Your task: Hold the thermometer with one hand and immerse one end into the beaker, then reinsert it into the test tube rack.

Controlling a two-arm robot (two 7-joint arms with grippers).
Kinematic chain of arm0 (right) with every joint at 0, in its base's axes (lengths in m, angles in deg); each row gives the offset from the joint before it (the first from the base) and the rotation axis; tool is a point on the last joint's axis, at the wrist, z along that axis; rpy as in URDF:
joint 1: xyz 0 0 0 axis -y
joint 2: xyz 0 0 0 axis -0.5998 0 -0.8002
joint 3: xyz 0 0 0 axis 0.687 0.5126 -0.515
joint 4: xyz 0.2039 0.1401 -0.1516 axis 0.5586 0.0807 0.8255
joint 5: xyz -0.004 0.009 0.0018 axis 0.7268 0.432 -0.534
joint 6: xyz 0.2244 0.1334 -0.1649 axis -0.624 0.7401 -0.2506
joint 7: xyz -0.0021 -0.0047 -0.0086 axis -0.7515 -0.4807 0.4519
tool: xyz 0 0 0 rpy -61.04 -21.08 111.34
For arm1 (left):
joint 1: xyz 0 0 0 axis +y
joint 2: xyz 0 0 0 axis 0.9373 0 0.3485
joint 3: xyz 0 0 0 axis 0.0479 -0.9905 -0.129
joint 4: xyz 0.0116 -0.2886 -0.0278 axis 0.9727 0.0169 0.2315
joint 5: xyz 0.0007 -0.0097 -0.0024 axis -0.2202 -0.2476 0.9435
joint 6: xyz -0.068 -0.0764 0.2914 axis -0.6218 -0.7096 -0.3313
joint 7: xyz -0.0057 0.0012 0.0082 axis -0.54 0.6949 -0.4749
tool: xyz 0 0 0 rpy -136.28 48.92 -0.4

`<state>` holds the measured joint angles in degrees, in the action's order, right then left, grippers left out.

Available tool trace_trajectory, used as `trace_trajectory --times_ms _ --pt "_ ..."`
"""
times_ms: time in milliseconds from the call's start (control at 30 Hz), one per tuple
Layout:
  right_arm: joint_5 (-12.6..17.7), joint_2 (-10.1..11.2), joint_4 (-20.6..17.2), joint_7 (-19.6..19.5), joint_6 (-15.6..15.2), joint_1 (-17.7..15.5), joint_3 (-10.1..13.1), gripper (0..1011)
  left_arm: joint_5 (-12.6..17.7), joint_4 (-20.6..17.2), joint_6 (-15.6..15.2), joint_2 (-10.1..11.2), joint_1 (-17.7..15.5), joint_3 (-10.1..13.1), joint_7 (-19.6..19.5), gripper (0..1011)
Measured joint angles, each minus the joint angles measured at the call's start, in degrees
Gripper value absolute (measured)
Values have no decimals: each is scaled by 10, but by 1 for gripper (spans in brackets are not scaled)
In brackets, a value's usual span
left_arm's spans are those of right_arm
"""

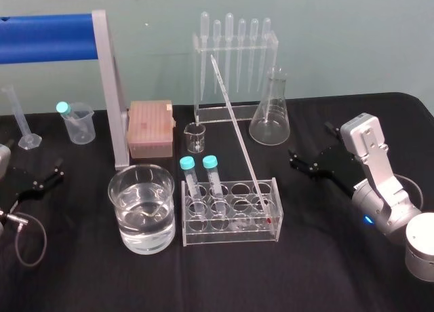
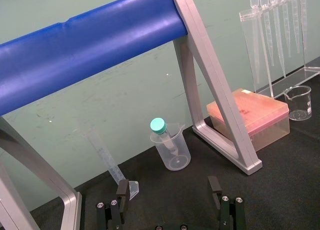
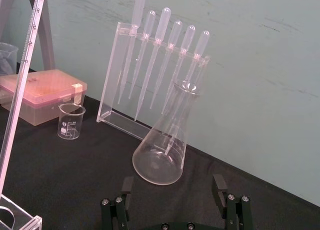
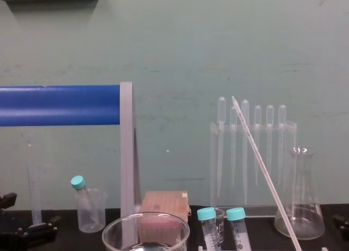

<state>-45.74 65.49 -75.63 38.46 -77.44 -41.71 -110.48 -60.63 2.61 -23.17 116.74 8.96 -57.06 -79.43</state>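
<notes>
The thermometer (image 1: 237, 132) is a long thin whitish rod with its lower end in the right part of the clear test tube rack (image 1: 230, 239), leaning back and to the left. It also crosses the chest view (image 4: 264, 169) and the right wrist view (image 3: 20, 85). The wide beaker (image 1: 142, 241) holds water and stands just left of the rack; its rim (image 4: 117, 225) shows low in the chest view. My right gripper (image 1: 310, 146) rests open on the cloth to the right of the rack, nothing between its fingers (image 3: 218, 182). My left gripper (image 1: 37, 180) lies open at the far left (image 2: 168, 187).
Two teal-capped tubes (image 1: 211, 173) stand in the rack's left end. Behind are a pipette stand (image 1: 234, 47), a conical flask (image 1: 271, 112), a small glass beaker (image 1: 195, 137) and a pink tip box (image 1: 150, 127). A blue bar on a silver frame (image 1: 112, 88) rises at the left.
</notes>
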Motion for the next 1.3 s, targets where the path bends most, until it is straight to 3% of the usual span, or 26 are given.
trace_trajectory --times_ms 1300 --pt "0 0 0 0 0 0 0 1003 0 0 0 0 0 0 0 1008"
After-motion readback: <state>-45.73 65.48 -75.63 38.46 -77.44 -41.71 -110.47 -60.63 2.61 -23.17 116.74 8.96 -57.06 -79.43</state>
